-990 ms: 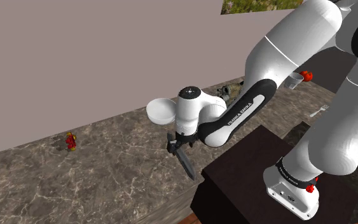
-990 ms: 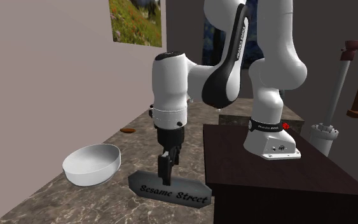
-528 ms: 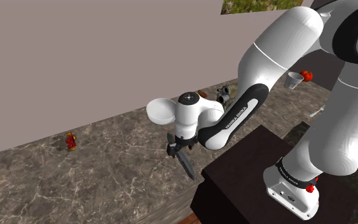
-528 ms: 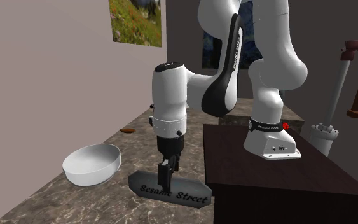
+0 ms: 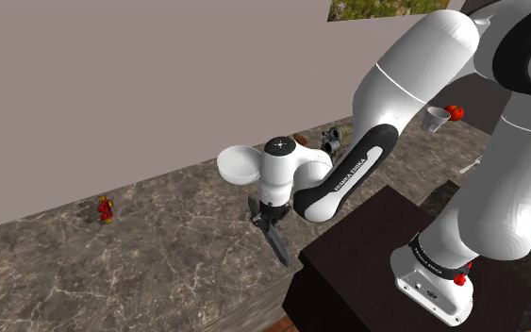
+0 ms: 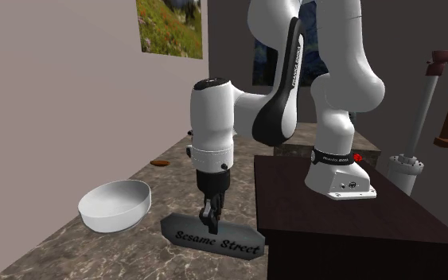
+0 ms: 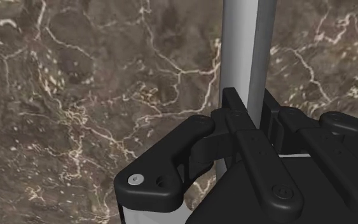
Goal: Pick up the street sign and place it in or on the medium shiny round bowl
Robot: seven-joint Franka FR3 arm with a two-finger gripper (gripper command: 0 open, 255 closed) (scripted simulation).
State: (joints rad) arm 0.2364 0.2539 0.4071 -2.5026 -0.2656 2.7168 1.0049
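One thin grey sign (image 6: 214,237) in black pincer's (image 6: 208,213) clasp, on veined marble (image 6: 95,254).

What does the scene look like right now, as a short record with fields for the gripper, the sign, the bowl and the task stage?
gripper: shut on the street sign, clasping its top edge from above
street sign: grey, reads Sesame Street, upright on the marble counter
bowl: white, empty, beside the sign, not touching it
stage: sign grasped, apparently not yet lifted
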